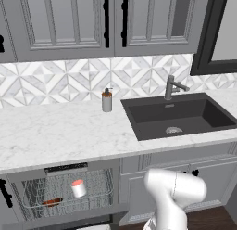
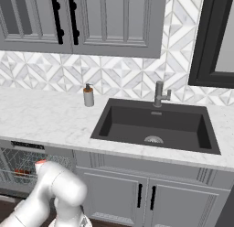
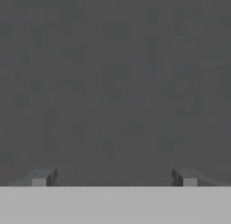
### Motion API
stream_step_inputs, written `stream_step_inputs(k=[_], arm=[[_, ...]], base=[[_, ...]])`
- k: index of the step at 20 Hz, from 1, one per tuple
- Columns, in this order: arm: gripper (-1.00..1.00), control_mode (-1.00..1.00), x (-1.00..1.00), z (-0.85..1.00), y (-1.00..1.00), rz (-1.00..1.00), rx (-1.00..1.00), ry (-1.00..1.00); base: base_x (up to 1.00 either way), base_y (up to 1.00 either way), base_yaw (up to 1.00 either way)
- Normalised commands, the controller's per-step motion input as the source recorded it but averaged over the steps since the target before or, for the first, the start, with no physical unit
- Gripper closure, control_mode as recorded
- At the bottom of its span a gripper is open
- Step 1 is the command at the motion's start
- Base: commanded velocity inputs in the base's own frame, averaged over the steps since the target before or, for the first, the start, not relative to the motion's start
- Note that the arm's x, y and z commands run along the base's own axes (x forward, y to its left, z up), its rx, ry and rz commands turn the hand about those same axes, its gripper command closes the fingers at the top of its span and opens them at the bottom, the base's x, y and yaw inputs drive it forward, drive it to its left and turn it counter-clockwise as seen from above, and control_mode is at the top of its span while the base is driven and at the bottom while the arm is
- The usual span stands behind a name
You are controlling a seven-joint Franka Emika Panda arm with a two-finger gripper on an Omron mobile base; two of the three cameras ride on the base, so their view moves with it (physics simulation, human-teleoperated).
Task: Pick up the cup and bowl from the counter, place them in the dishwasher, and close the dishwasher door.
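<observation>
The gripper [image 3: 113,178] is spread wide, holding nothing, its tips right up against a flat dark grey surface. The cup [image 1: 78,188] lies tipped in the dishwasher [image 1: 65,192] rack, the bowl [image 1: 52,202] just left of it.

One cup [image 1: 78,188] and one bowl [image 1: 52,202] lie in one wire rack [image 1: 28,192]. One soap dispenser [image 1: 107,100], one sink [image 1: 178,115] and one tap [image 1: 172,87] share one bench [image 1: 55,131].
</observation>
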Motion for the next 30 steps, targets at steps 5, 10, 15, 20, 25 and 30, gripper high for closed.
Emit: stream_step_inputs(k=[5,10,15,20,25,30], arm=[[-1.0,-1.0,1.0,0.24,-0.38,-0.03,0.02,-0.27],[-1.0,-1.0,1.0,0.35,-0.31,-0.01,0.08,-0.19],[-1.0,-1.0,1.0,0.33,-0.08,-0.03,0.14,-0.12],[-1.0,-1.0,1.0,0.15,0.0,-0.05,0.15,-0.1],[-1.0,-1.0,1.0,0.12,0.0,-0.06,0.16,-0.1],[-1.0,-1.0,1.0,0.02,-0.07,-0.06,0.21,-0.08]], base=[[0.0,0.0,0.0],[0.0,0.0,0.0],[0.0,0.0,0.0],[0.0,0.0,0.0],[0.0,0.0,0.0],[0.0,0.0,0.0]])
